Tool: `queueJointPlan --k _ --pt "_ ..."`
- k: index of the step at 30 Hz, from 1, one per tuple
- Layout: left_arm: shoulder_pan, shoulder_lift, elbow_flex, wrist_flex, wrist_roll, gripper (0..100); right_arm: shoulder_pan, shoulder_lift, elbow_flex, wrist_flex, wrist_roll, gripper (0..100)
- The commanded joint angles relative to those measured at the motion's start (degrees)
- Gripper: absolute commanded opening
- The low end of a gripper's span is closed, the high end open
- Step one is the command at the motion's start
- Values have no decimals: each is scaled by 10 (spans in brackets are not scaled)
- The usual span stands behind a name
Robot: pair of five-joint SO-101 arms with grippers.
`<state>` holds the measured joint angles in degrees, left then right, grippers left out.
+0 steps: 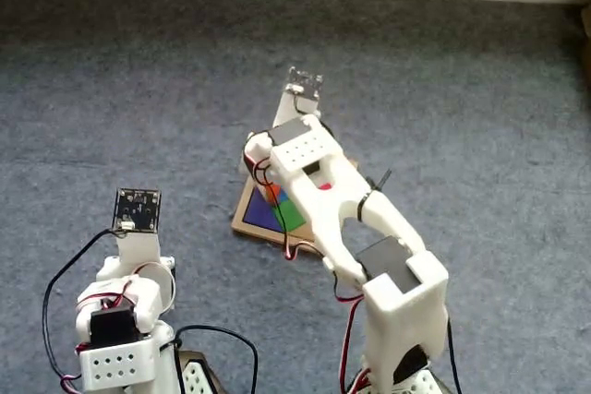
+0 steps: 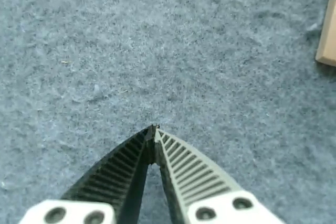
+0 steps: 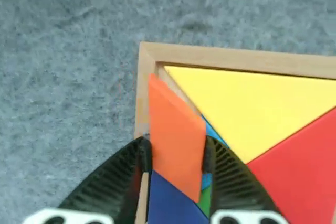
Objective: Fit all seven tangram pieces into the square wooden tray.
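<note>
One orange piece (image 3: 176, 135), gripped by the right claw (image 3: 176, 149), tilts over the tray (image 3: 220, 56) corner beside the yellow triangle (image 3: 247, 108); seating it flat likely comes next. The left claw (image 2: 154, 129) is clenched, empty.

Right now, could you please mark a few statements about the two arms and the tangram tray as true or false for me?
1. The right gripper is shut on the orange piece. True.
2. A yellow triangle lies in the wooden tray. True.
3. The left gripper is open above the tray. False: it is shut on nothing, above the grey carpet, with the tray off to one side.
4. The tray holds no red piece. False: a red piece lies against the yellow triangle.
</note>
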<state>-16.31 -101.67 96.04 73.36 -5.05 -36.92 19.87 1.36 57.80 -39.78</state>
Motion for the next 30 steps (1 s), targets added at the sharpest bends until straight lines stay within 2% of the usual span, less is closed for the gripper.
queueJointPlan --k 1,9,14,18,21,30 --pt "-5 -27 12 3 -5 8 7 8 -55 25 -4 160" --pt "-5 -27 12 3 -5 8 7 23 -83 36 -3 160" --pt "-5 -27 12 3 -5 8 6 23 -134 106 -1 160" --pt "-5 -27 12 3 -5 8 5 23 -168 158 76 159" --pt "-5 -27 12 3 -5 8 9 25 -175 158 114 159" --pt "-5 -27 12 3 -5 8 73 28 -173 128 119 159"
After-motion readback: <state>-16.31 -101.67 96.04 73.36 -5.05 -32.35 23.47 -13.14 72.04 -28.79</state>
